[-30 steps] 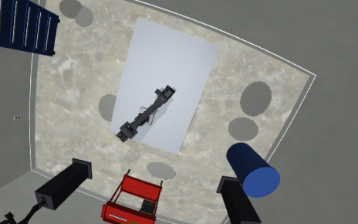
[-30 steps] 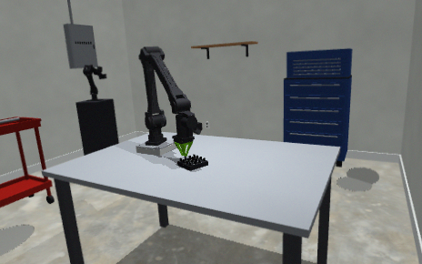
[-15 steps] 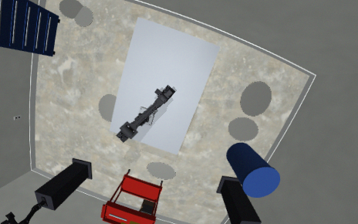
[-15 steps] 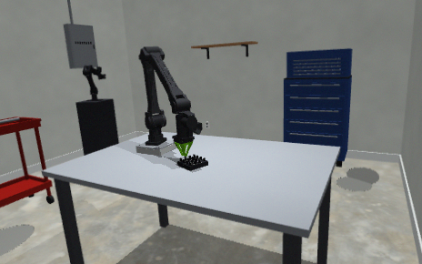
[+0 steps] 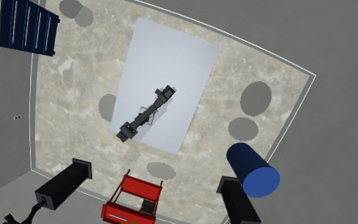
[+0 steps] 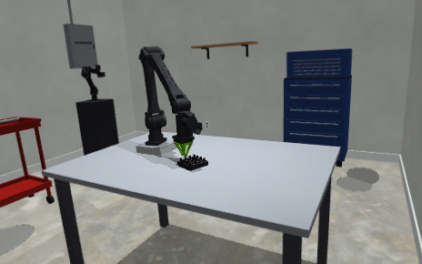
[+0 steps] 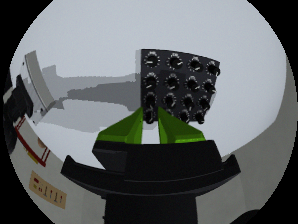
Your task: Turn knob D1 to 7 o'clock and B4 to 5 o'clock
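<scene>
The black knob box (image 6: 195, 167) (image 7: 161, 72) stands on the table, with four rows of black knobs with white lines. Printed names are too small to read, so I cannot tell which corner is D1 or where the socket is. My gripper (image 6: 185, 156) (image 7: 150, 111) has its green fingers slightly apart, pointing down at the box's near left corner in the wrist view. A corner knob (image 7: 149, 116) shows in the gap between the fingers; no grip on it is visible. The right finger hides part of the nearest row. In the top view the arm covers the box.
The white table (image 5: 166, 46) (image 6: 259, 182) carries the arm's base (image 6: 147, 149), which shows at the left edge of the wrist view. The other knobs stand close together beside and beyond the fingers. A red cart (image 5: 140, 189) and a blue barrel (image 5: 260, 181) are off the table.
</scene>
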You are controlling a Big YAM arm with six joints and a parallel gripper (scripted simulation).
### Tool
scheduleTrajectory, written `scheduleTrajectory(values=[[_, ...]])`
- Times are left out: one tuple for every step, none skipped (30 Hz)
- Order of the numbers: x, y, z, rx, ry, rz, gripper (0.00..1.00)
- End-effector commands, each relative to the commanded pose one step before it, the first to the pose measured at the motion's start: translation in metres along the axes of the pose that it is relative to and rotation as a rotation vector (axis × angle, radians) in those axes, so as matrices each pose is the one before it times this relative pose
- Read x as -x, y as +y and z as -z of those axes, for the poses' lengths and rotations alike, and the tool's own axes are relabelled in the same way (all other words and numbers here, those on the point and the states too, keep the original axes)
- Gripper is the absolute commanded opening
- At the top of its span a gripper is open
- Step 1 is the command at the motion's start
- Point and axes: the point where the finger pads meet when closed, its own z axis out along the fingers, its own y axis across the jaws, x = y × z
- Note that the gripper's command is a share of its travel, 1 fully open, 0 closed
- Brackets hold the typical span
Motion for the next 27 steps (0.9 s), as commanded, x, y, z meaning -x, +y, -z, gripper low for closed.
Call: scheduleTrajectory(values=[[-0.00132, -0.00967, 0.00491, -0.02436, -0.00111, 0.01243, 0.2], [0.0, 0.0, 0.0, 0.0, 0.0, 0.0, 0.2], [0.0, 0.0, 0.0, 0.0, 0.0, 0.0, 0.2], [0.0, 0.0, 0.0, 0.0, 0.0, 0.0, 0.2], [0.0, 0.0, 0.0, 0.0, 0.0, 0.00002, 0.2], [0.0, 0.0, 0.0, 0.0, 0.0, 0.0, 0.2], [0.0, 0.0, 0.0, 0.0, 0.0, 0.0, 0.2], [0.0, 0.0, 0.0, 0.0, 0.0, 0.0, 0.2], [0.0, 0.0, 0.0, 0.0, 0.0, 0.0, 0.2], [0.0, 0.0, 0.0, 0.0, 0.0, 0.0, 0.2], [0.0, 0.0, 0.0, 0.0, 0.0, 0.0, 0.2], [0.0, 0.0, 0.0, 0.0, 0.0, 0.0, 0.2], [0.0, 0.0, 0.0, 0.0, 0.0, 0.0, 0.2], [0.0, 0.00002, -0.00005, 0.00005, -0.00001, 0.0, 0.2], [0.00001, 0.00009, -0.00027, 0.00027, -0.00004, 0.0, 0.2], [0.00004, 0.00023, -0.00065, 0.00067, -0.00011, 0.0, 0.2], [0.00006, 0.00041, -0.00116, 0.00119, -0.00019, -0.00001, 0.2], [0.00018, 0.00116, -0.00176, 0.00398, -0.00063, 0.0, 0.2], [0.00029, 0.00182, -0.0021, 0.00595, -0.00095, 0.0, 0.2], [0.0, 0.0, 0.0, 0.0, 0.0, 0.0, 0.2], [0.0, 0.0, 0.0, 0.0, 0.0, 0.0, 0.2], [0.00014, 0.00111, 0.00266, -0.00123, 0.0002, -0.00003, 0.2], [-0.00032, -0.00191, -0.00122, -0.00398, 0.00064, -0.00007, 0.2], [-0.0005, -0.00304, -0.00128, -0.00337, 0.00054, -0.00008, 0.2], [0.00027, 0.00181, -0.00168, 0.00355, -0.00056, -0.00004, 0.2], [0.00037, 0.00247, -0.00211, 0.00486, -0.00077, -0.00004, 0.2], [0.00039, 0.00259, -0.00222, 0.00508, -0.00081, -0.00005, 0.2]])
